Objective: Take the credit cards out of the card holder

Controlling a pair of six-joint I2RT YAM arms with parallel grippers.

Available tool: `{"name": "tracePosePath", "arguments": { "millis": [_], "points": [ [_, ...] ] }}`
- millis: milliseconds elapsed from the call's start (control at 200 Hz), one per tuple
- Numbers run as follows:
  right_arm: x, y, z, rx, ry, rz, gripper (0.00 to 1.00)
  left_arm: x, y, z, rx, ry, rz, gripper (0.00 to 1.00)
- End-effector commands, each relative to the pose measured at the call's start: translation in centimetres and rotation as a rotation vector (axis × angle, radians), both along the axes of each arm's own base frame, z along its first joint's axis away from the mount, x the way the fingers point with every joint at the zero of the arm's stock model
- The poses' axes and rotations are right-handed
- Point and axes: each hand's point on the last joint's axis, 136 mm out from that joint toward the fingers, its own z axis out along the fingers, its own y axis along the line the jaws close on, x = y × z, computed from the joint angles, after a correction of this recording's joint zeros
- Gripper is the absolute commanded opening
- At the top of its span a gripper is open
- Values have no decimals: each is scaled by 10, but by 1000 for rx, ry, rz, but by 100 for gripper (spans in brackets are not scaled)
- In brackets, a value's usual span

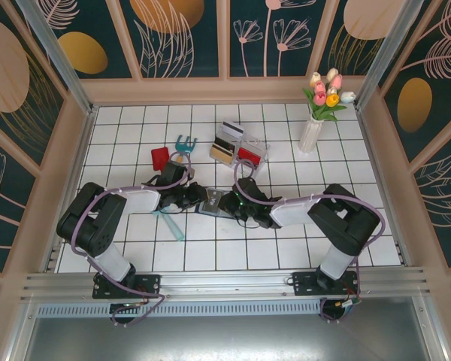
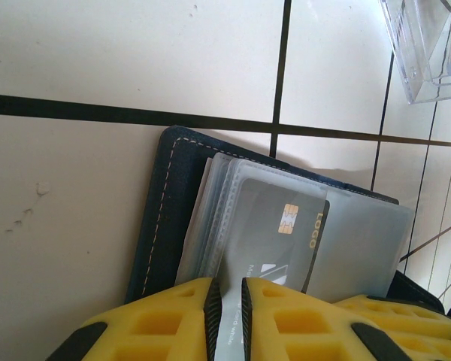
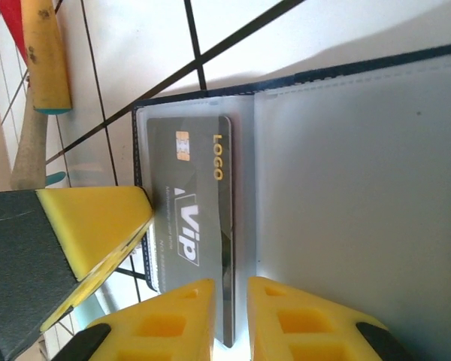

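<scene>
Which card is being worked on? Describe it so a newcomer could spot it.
At the middle of the table, in front of the clear box, lies the open navy holder. In its clear sleeve sits the card. Unlike the tan card in that box, it is dark grey with a gold chip, gold LOGO and white VIP.

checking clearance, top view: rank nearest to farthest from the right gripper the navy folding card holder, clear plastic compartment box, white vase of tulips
1. navy folding card holder, at the right gripper
2. clear plastic compartment box, farther back, mid-table
3. white vase of tulips, far right back
</scene>
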Motion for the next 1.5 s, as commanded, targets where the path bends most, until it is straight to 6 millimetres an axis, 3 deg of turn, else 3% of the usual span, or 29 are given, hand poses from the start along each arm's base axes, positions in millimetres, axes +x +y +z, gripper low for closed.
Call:
{"name": "tracePosePath", "arguments": {
  "millis": [0,300,706,1011,1496],
  "points": [
    [3,10,4,55,-20,39,20,-23,16,-31,94,90,-3,21],
    [4,9,-11,21,27,35,21,-25,16,-31,91,91,-6,21],
    [6,20,-6,59,16,72,13,-31,17,-34,89,100,-18,21],
    [7,5,-1,59,6,34,0,-31,19,-33,97,97,-12,22],
    [-8,-13,-11,15,50,27,0,-30,20,-30,119,79,-37,24]
  ]
}}
